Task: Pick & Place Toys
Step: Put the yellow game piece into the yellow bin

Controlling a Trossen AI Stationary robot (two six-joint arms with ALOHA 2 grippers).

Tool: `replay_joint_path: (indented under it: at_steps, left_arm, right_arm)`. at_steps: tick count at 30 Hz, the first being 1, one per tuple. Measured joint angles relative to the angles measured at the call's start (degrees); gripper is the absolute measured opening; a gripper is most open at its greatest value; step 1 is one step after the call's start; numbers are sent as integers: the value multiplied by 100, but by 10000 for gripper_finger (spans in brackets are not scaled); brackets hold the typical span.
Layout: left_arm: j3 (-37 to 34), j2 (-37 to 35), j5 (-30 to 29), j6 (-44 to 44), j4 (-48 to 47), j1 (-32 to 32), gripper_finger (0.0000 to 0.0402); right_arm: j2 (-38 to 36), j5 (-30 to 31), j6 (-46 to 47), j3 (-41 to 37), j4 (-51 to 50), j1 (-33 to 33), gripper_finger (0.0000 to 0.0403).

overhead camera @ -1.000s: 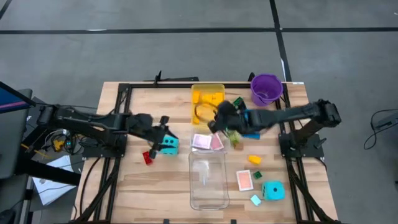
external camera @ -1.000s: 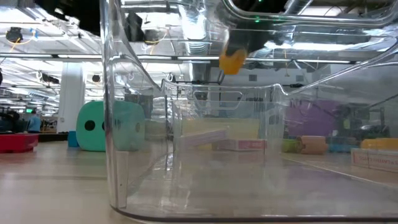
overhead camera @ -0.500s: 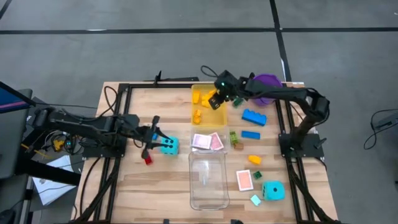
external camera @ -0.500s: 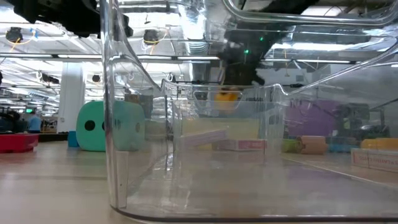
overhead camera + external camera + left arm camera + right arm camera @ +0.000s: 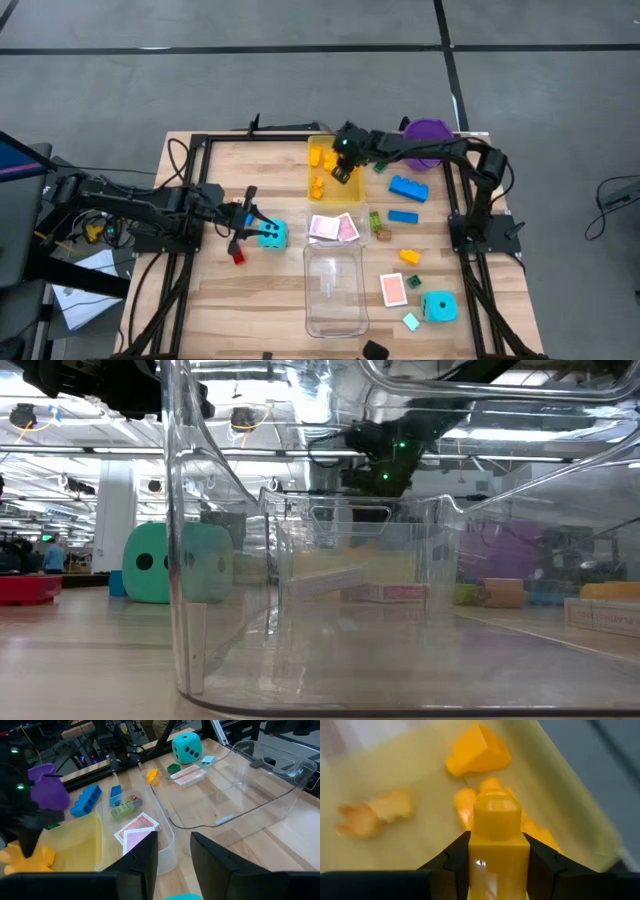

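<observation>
While both arms are reaching over the bench (image 5: 200, 290), no readable writing is showing anywhere.
High view: right gripper (image 5: 340, 170) is hanging over the yellow tray (image 5: 322, 172), holding a yellow brick (image 5: 337, 174); left gripper (image 5: 252, 222) is sitting beside a cyan die (image 5: 272, 234) and a red brick (image 5: 237, 256).
Low view: clear tray (image 5: 190, 660) is filling the foreground.
Left wrist view: left fingers (image 5: 145, 862) are standing narrowly apart, gripping nothing.
Right wrist view: right fingers (image 5: 455, 857) are clamping the yellow brick (image 5: 499, 845).
</observation>
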Motion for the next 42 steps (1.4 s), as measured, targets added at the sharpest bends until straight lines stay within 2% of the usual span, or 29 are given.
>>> replay_joint_path:
  at_steps: [8, 11, 17, 24, 32, 34, 39, 42]
  left_arm:
    - [0, 0, 0, 5, 10, 0, 108]
    - [0, 0, 0, -6, 10, 0, 108]
    - [2, 0, 0, -10, 12, 0, 108]
    - [4, 5, 0, -13, 34, 6, 108]
    - [-106, 7, 0, -13, 134, 7, 108]
    - [-117, 7, 0, -10, 199, 7, 108]
    - [-129, 6, 0, -11, 253, 7, 108]
    - [-131, 7, 0, -10, 251, 7, 108]
  right_arm:
    - [0, 1746, -659, -1, -37, 472, 127]
    - [47, 1906, -807, -2, -40, 563, 127]
    - [293, 2649, -1200, -4, -202, 562, 127]
    - [595, 2799, -1721, 9, 66, 562, 127]
    - [710, 3276, -1723, -13, -11, 553, 127]
    - [703, 3394, -1721, -9, 21, 562, 151]
    - [697, 3459, -1703, -9, 17, 560, 256]
    - [697, 3459, -1703, -9, 17, 556, 289]
